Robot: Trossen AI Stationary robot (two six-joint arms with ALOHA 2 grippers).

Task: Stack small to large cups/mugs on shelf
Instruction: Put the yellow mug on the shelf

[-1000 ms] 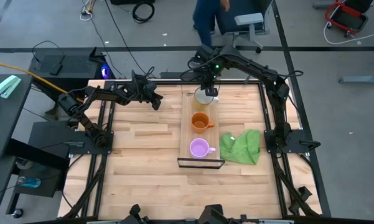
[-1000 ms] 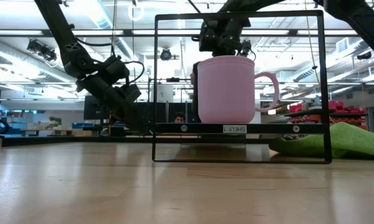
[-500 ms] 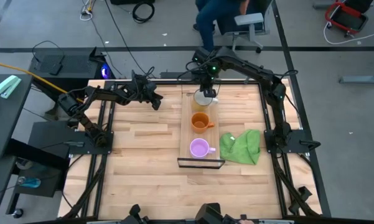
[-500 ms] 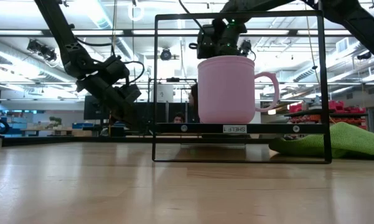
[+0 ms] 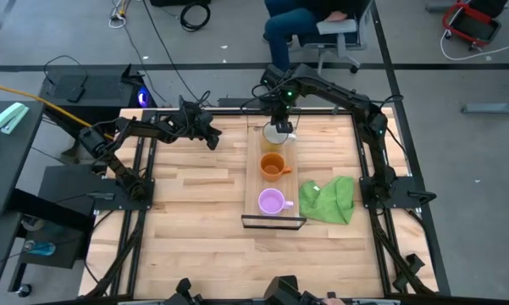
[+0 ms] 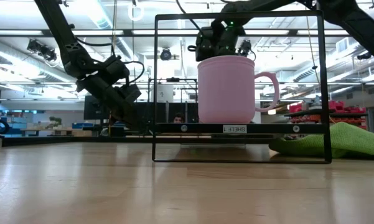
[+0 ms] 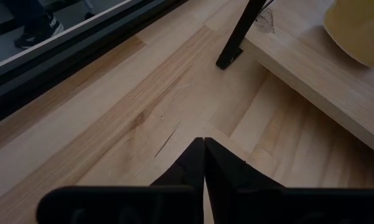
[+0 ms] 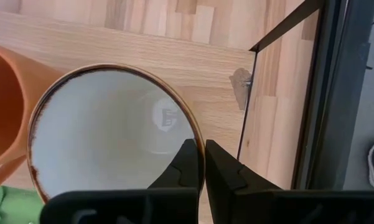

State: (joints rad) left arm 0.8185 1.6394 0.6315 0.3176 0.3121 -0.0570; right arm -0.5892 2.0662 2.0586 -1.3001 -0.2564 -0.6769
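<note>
In the low view, the big light-purple plastic mug [image 6: 227, 90] hid the mugs behind it. The pale yellow-cream mug [image 7: 359, 28] was cut off at the left wrist picture's edge, and the orange mug [image 8: 3, 106] in the right wrist view

Overhead, table-level, two wrist views

Dark jointed arms, black cables; right arm [image 5: 339, 95] shows a green light

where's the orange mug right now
In the high view the orange mug sits mid-shelf, between the purple mug and the cream mug.
</note>
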